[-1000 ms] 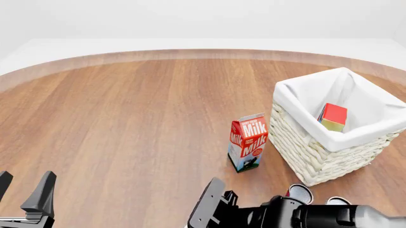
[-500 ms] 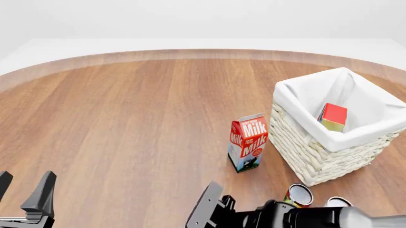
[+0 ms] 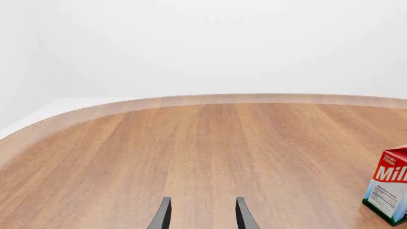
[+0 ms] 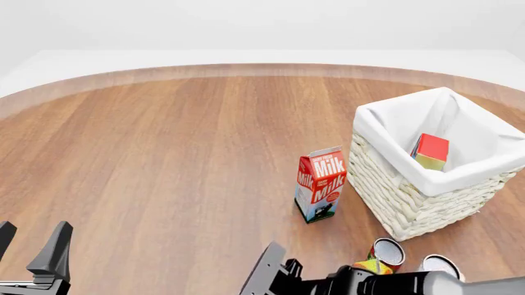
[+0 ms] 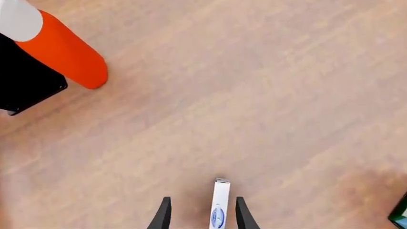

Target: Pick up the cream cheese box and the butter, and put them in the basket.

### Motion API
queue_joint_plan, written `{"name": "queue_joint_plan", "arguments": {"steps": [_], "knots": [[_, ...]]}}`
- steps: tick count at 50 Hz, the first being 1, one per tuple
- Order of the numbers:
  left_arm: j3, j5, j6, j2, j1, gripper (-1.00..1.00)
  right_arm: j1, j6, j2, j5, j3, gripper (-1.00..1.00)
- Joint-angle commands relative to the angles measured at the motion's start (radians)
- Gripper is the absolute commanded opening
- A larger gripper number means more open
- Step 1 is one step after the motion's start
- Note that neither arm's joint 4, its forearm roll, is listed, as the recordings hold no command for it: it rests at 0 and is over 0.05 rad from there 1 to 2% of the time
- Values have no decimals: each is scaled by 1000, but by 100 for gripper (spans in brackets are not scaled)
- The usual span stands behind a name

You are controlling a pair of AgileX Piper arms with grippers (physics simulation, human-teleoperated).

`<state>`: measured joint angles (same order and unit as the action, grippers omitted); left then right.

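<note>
The butter (image 4: 431, 151), a red and orange carton, lies inside the basket (image 4: 394, 184) at the right of the front view. In the right wrist view the cream cheese box (image 5: 219, 205), thin, white and marked with a blue logo, stands edge-on on the wood between the fingers of my right gripper (image 5: 202, 215). The jaws are open with a gap on each side of the box. In the front view the right gripper (image 4: 267, 275) sits low at the near edge and the arm hides the box. My left gripper (image 4: 29, 247) (image 3: 202, 215) is open and empty at the near left.
A red-and-white Milk carton (image 4: 320, 184) (image 3: 388, 188) stands upright just left of the basket. Two cans (image 4: 385, 252) (image 4: 441, 265) stand near the front beside the right arm. An orange-and-white cylinder (image 5: 60, 45) and a black block (image 5: 25, 83) appear in the right wrist view.
The right arm has sunk lower and slid leftward along the near edge, uncovering more of the two cans. The left gripper, milk carton, basket and butter have not moved.
</note>
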<state>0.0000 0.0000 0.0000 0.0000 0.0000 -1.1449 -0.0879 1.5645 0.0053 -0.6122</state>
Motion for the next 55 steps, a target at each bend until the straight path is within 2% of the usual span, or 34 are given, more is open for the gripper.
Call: {"name": "queue_joint_plan", "arguments": {"steps": [1, 28, 38, 55], "knots": [[0, 0, 0, 0, 0, 100, 2, -6, 7, -15, 8, 100], [0, 0, 0, 0, 0, 100, 32, -7, 43, -55, 23, 100], [0, 0, 0, 0, 0, 100, 20, -29, 101, -99, 27, 100], [0, 0, 0, 0, 0, 100, 25, -36, 135, -130, 38, 100]]}}
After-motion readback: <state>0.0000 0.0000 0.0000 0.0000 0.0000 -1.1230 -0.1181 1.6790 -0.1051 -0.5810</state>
